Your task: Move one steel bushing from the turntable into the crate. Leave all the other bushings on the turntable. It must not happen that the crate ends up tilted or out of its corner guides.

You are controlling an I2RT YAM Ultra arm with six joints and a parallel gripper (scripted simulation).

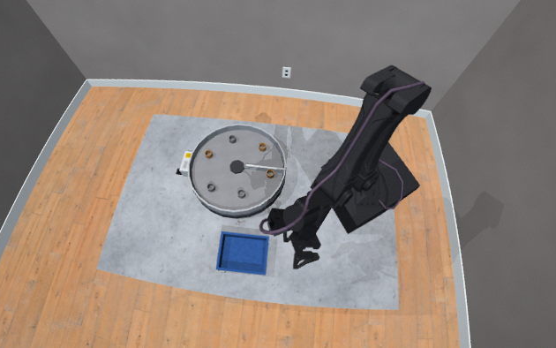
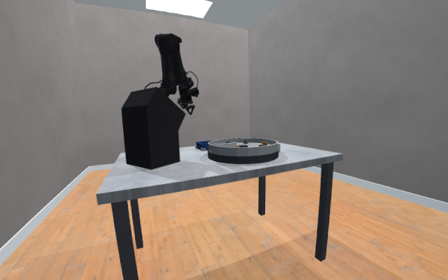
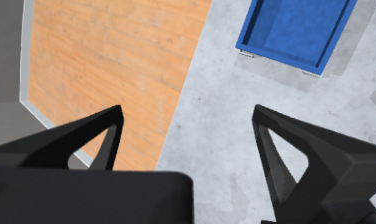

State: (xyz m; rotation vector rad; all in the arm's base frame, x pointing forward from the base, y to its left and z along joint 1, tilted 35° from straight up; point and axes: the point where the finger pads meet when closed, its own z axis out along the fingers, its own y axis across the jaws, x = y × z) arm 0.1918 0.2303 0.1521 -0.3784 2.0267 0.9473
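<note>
Fingers spread wide on the black parallel gripper, nothing between them, hanging high over the grey marbled table top. Just off the fingertips to one side sits the square blue plastic crate, with no bushing visible in it (so nothing delivered yet). Well beyond the fingers, the round grey rimmed turntable carries all six rings: three dull grey steel bushings and three brass-coloured ones. By my reckoning everything remains: reach, pinch one steel ring, carry, drop.
</note>
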